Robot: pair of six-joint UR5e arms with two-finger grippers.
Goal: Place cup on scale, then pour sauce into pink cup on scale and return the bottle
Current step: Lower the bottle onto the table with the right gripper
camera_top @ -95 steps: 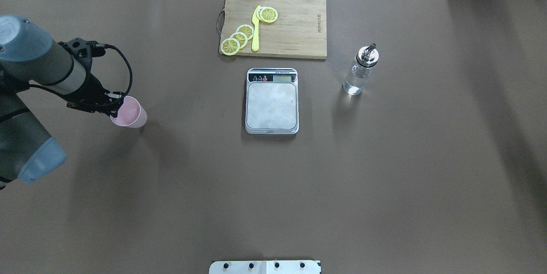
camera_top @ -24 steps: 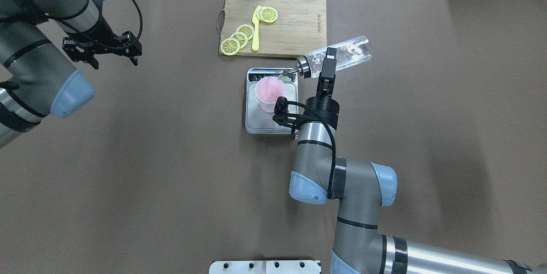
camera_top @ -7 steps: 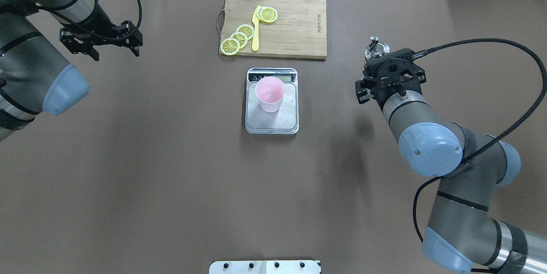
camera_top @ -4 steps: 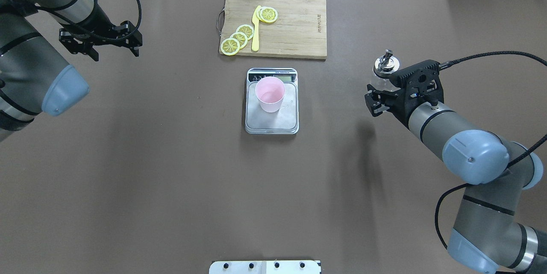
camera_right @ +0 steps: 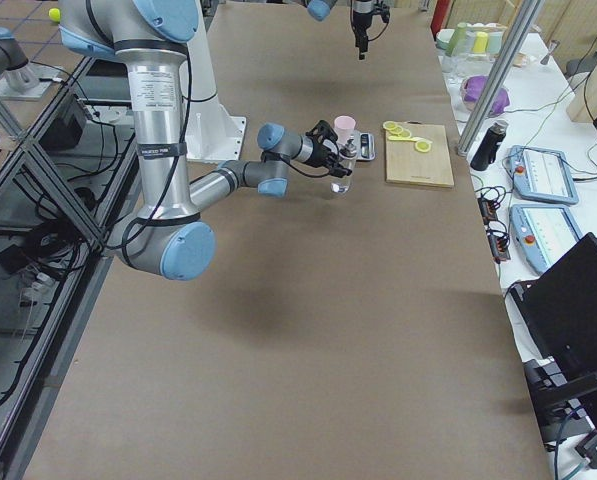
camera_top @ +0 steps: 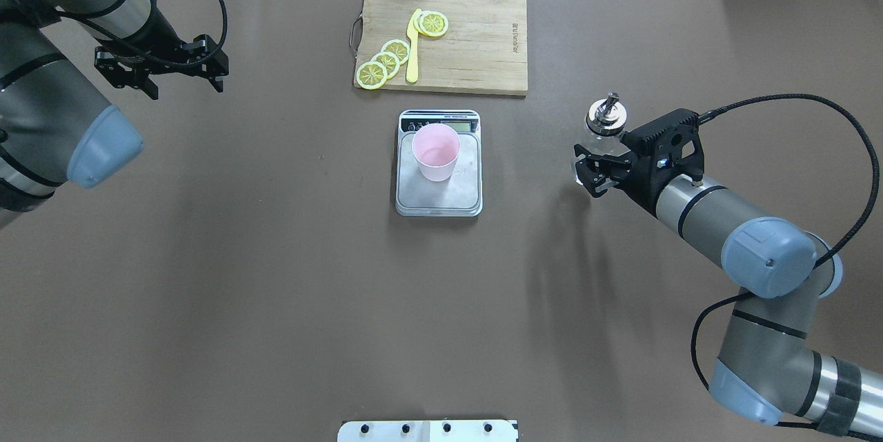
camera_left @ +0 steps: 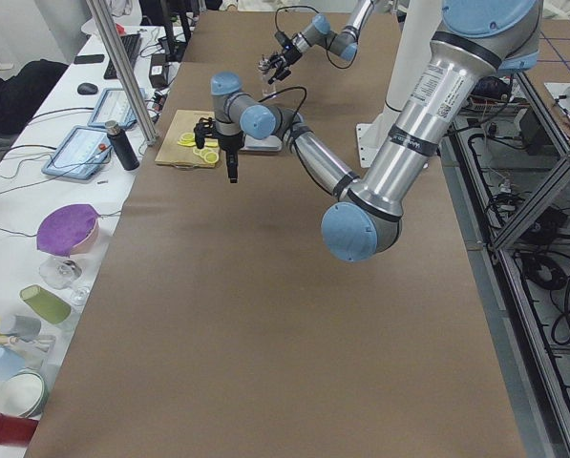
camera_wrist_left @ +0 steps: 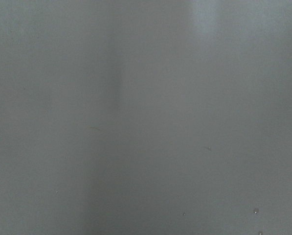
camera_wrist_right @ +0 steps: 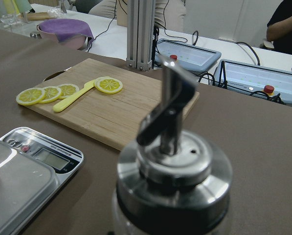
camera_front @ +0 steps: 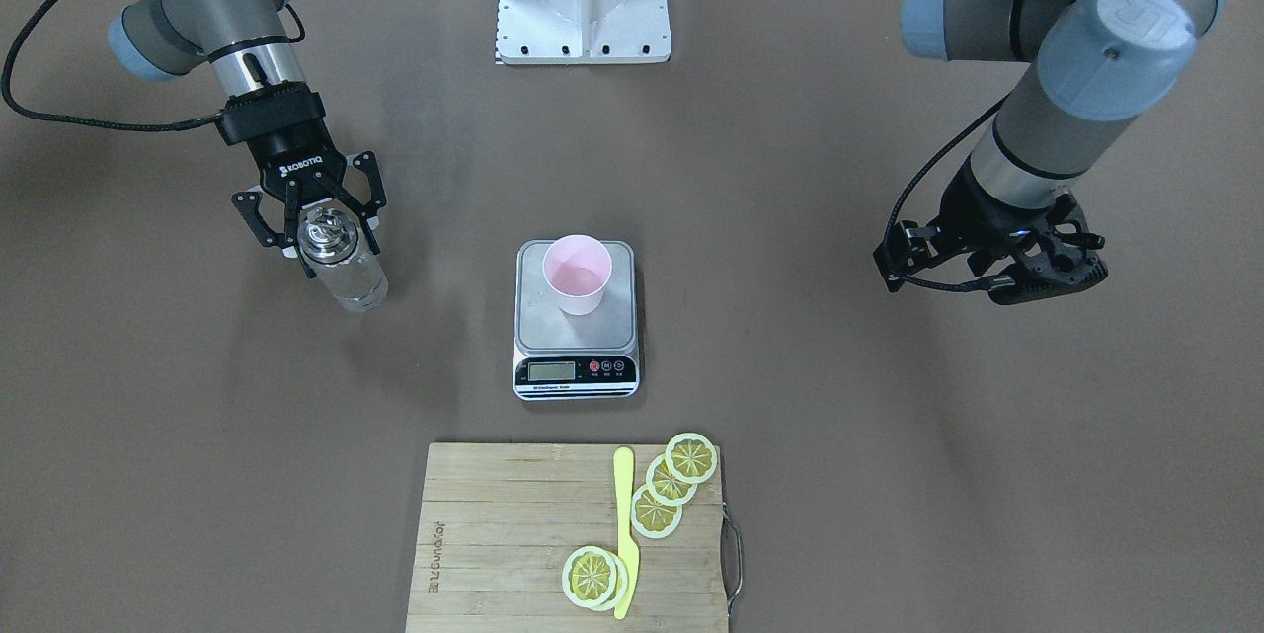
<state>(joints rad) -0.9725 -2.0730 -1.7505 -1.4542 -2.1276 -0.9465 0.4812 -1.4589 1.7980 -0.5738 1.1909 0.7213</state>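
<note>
1. Overhead: the scale [camera_top: 463, 188] sits mid-worktop [camera_top: 276, 290], nearer the edge opposite the robot. The cup [camera_top: 436, 152] stands upright on its platform. Toward the right end, the right end effector [camera_top: 588, 169] is clamped on the upright bottle [camera_top: 606, 118]. Near the far left corner, the left end effector [camera_top: 186, 89] hangs with its fingers apart, empty. A board [camera_top: 476, 49] carrying lemon slices [camera_top: 386, 59] and a knife [camera_top: 412, 49] lies just beyond the scale, by the far edge.
2. Front-facing: the bottle's base is held above the worktop. The scale's display faces away from the robot.
3. Exterior left: the near arm's end effector points down, apart from the scale.
4. Exterior right: the bottle is upright, with the cup and scale just behind it.
5. Left wrist: only a blurred grey surface.
6. Right wrist: the bottle's silver cap and spout fill the foreground, with the scale at lower left and the board beyond.
</note>
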